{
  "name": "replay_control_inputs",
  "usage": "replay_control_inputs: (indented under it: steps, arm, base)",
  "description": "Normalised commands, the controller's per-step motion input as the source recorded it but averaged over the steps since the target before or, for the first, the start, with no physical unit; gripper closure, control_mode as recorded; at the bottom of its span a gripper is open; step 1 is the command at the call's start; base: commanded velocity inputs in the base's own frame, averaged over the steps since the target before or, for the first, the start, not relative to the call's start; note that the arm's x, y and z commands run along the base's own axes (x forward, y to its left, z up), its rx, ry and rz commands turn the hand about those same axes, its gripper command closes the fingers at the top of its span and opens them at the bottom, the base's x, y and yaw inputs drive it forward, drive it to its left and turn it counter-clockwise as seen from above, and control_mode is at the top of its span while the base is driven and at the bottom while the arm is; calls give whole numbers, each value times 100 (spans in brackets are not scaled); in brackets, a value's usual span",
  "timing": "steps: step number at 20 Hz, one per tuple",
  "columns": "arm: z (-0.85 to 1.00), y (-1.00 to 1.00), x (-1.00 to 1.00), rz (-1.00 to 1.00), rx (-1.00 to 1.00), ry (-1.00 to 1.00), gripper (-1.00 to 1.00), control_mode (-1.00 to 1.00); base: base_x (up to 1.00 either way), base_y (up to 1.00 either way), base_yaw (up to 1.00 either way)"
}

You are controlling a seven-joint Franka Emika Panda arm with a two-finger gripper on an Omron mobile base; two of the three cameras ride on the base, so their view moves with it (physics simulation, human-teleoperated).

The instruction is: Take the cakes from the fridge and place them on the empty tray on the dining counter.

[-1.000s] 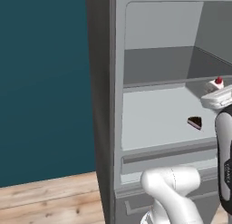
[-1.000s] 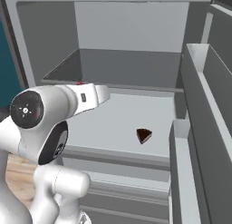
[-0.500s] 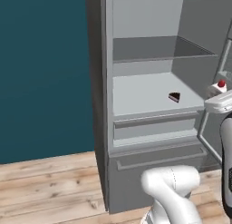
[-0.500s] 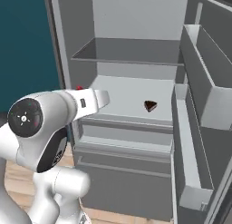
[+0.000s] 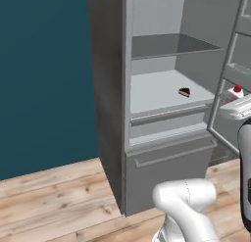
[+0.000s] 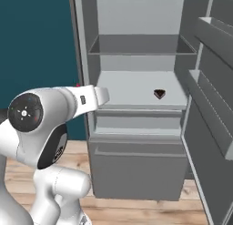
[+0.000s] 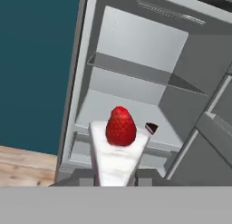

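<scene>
The white cake slice point(image 7: 117, 155), topped with a red strawberry point(image 7: 120, 126), is held between the two dark fingertips point(image 7: 86, 177) of the gripper point(image 7: 116, 178), whose jaws are closed narrowly against its sides. In the hand view the slice is seen narrowing towards the bottom of the picture, in front of the open fridge point(image 7: 136, 51) and clear of its shelves. In the left base view the same slice point(image 5: 236, 92) is seen at the right edge of the picture, carried at the end of the white arm point(image 5: 238, 110), outside the fridge compartment and in front of the open door point(image 5: 240, 64).

The chocolate cake wedge point(image 6: 159, 93) lies on the lower pale grey shelf point(image 6: 132, 89) of the fridge, towards the shelf's front right part, near its front edge but not on it. In the left base view the wedge point(image 5: 184, 92) is found right of the shelf's middle, and in the hand view it point(image 7: 151, 127) appears just right of the strawberry, farther back.

A second shelf point(image 6: 136, 45) is set above the first. Below the lower shelf a drawer front point(image 6: 136, 121) and a wider bottom panel point(image 6: 136, 174) are seen. The fridge door point(image 6: 209, 110) stands open at the right, with door bins along its inner side. A wooden plank floor point(image 5: 54, 202) lies in front of the fridge, and a dark teal wall point(image 5: 44, 74) stands to its left.
</scene>
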Motion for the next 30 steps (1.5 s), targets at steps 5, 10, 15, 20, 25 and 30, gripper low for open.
replay_control_inputs:
  steps: [5, 10, 15, 20, 25, 30]
  arm:
    - [0, 0, 0, 0, 0, 0, 100, 100]
    - [0, 0, 0, 0, 0, 0, 100, 100]
    - [0, 0, 0, 0, 0, 0, 100, 100]
    - [0, 0, 0, 0, 0, 0, 100, 100]
    - [0, 0, 0, 0, 0, 0, 100, 100]
    - [0, 0, 0, 0, 0, 0, 100, 100]
  base:
    - [-15, 25, -66]
    - [-39, 22, -75]
    - [-67, 14, -70]
    - [-96, 18, -65]
    - [-99, 21, -64]
    - [-80, 31, -66]
